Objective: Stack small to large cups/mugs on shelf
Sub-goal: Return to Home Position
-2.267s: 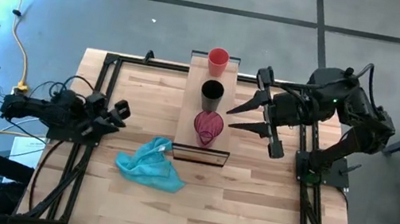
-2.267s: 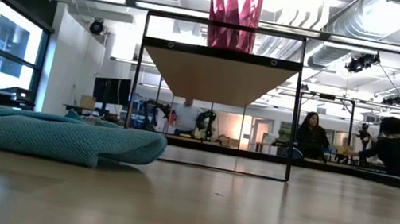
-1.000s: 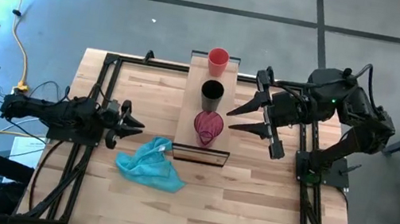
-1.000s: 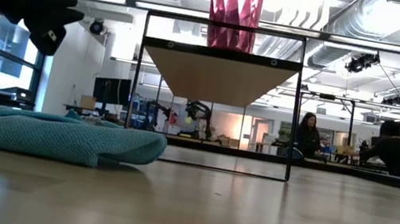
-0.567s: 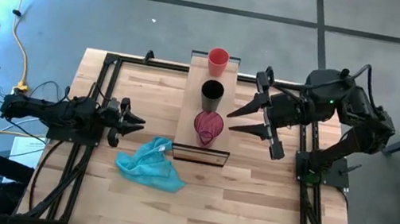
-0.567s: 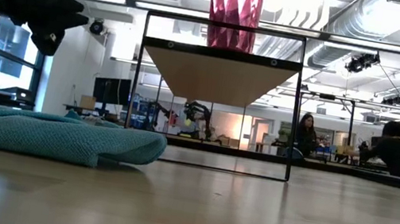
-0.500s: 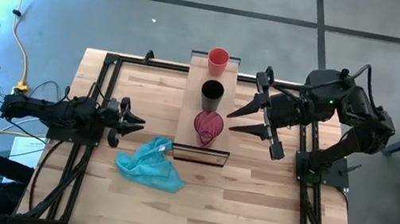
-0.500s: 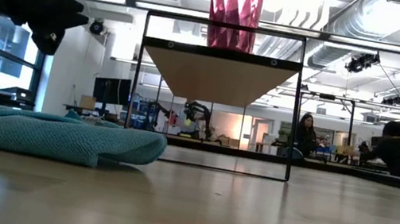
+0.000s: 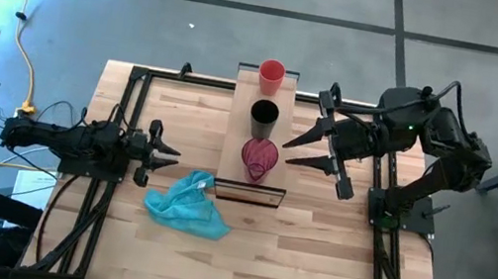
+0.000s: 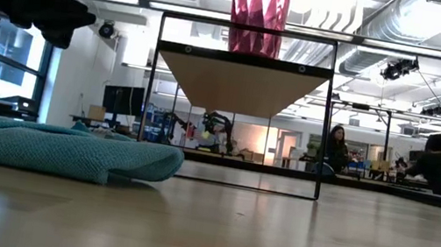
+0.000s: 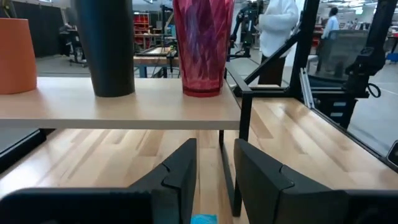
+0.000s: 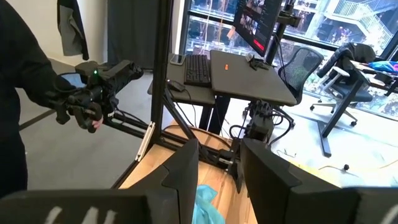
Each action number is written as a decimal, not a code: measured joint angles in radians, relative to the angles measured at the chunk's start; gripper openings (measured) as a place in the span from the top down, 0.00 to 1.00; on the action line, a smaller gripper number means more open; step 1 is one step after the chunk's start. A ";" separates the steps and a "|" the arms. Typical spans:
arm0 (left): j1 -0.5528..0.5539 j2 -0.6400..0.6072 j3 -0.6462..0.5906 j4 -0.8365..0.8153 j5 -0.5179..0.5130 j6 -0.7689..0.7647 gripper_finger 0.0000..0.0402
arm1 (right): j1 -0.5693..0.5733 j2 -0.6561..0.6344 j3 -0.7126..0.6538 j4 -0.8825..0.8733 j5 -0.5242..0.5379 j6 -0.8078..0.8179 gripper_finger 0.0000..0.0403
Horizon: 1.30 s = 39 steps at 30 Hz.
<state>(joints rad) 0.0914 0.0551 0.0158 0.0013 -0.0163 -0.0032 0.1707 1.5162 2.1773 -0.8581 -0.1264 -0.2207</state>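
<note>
On shelf (image 9: 236,143), lengthwise: orange cup (image 9: 271,73) far end, black cup (image 9: 264,117) middle, red cup (image 9: 259,158) near end. Your right gripper (image 9: 293,151), fingers apart, empty, sits just right of red cup; pull away sideways. Left gripper (image 9: 170,153), slightly parted, empty, waits well left.

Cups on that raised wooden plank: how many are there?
3, in a row on the shelf: orange cup at the end away from the black frame, black cup midway, pinkish-red cup nearest the frame. None looks hidden.
</note>
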 joint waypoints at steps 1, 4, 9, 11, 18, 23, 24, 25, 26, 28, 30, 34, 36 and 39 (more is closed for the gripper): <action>0.000 0.000 0.000 0.000 0.000 0.000 0.76 | 0.000 0.000 0.000 0.000 0.000 0.000 0.72; 0.000 0.000 0.000 0.000 -0.001 -0.001 0.76 | 0.000 0.000 0.000 0.000 -0.001 0.000 0.72; 0.000 0.000 0.000 0.000 -0.002 -0.001 0.76 | 0.000 0.000 0.000 -0.013 -0.002 -0.001 0.72; 0.000 0.000 0.000 0.000 -0.002 -0.001 0.76 | 0.000 0.000 0.000 -0.043 -0.002 -0.005 0.72; 0.000 0.000 0.000 0.000 -0.002 -0.001 0.76 | 0.000 -0.029 -0.001 -0.095 0.025 -0.024 0.72; 0.000 0.000 0.000 0.000 -0.002 -0.002 0.76 | -0.001 -0.084 -0.001 -0.117 0.128 -0.042 0.72; 0.000 0.000 0.000 0.000 -0.002 -0.002 0.76 | -0.001 -0.099 -0.001 -0.120 0.140 -0.042 0.72; 0.000 0.000 0.000 0.000 -0.002 -0.002 0.76 | -0.001 -0.113 -0.001 -0.122 0.146 -0.042 0.72; 0.000 0.000 0.000 0.000 -0.002 -0.002 0.76 | -0.001 -0.130 -0.001 -0.122 0.145 -0.042 0.72; 0.000 0.000 0.000 0.000 -0.002 -0.002 0.76 | -0.001 -0.160 -0.001 -0.136 0.147 -0.030 0.72; 0.000 0.000 0.000 0.000 -0.002 -0.002 0.76 | 0.000 -0.190 -0.001 -0.167 0.180 -0.004 0.72; 0.000 0.000 0.000 0.000 -0.002 -0.002 0.76 | -0.001 -0.253 -0.001 -0.249 0.233 0.068 0.72; 0.000 0.000 0.000 0.000 -0.002 -0.002 0.76 | 0.000 -0.280 -0.001 -0.275 0.232 0.092 0.72; 0.000 0.000 0.000 0.000 -0.002 -0.002 0.76 | 0.000 -0.317 -0.001 -0.290 0.231 0.108 0.72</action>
<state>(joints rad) 0.0914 0.0551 0.0154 0.0017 -0.0181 -0.0051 0.1707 1.1994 2.1765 -1.1482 0.1043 -0.1123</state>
